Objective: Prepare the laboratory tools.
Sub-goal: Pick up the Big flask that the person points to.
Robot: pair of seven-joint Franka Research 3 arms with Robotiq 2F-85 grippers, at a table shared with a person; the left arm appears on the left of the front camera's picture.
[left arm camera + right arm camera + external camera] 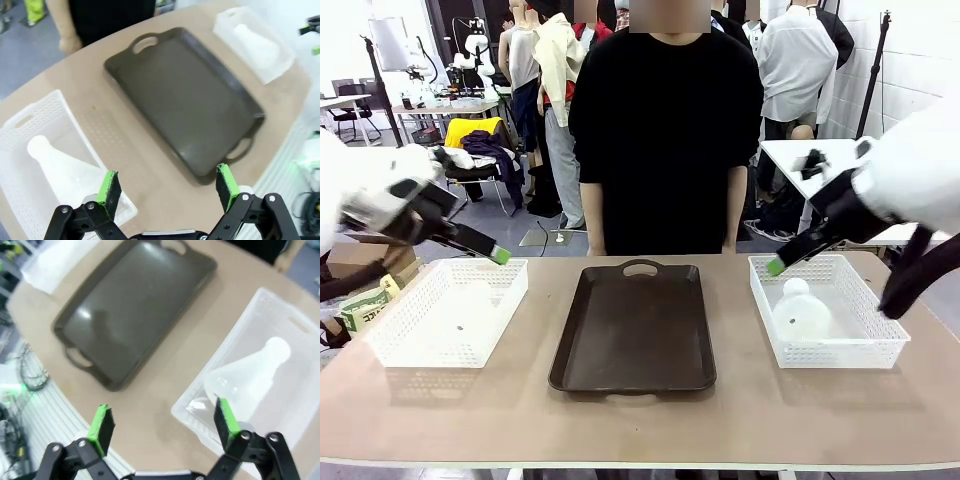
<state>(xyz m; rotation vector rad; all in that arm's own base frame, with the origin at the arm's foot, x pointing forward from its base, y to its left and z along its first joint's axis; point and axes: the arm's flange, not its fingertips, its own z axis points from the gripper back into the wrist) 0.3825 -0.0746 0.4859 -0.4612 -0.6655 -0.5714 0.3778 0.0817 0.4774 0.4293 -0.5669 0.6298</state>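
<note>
the left gripper (167, 187) hangs over the inner edge of the left basket (20, 125), fingers spread wide and holding nothing; the left flask (62, 165) looks to be lying on its side in that basket. the right gripper (162, 425) is spread just as wide above the near edge of the right basket (280, 310), also empty, and the right flask (255, 375) lies inside it. a tray (635, 330) sits between the baskets on the table (620, 420), and a person (665, 130) stands at the far side
</note>
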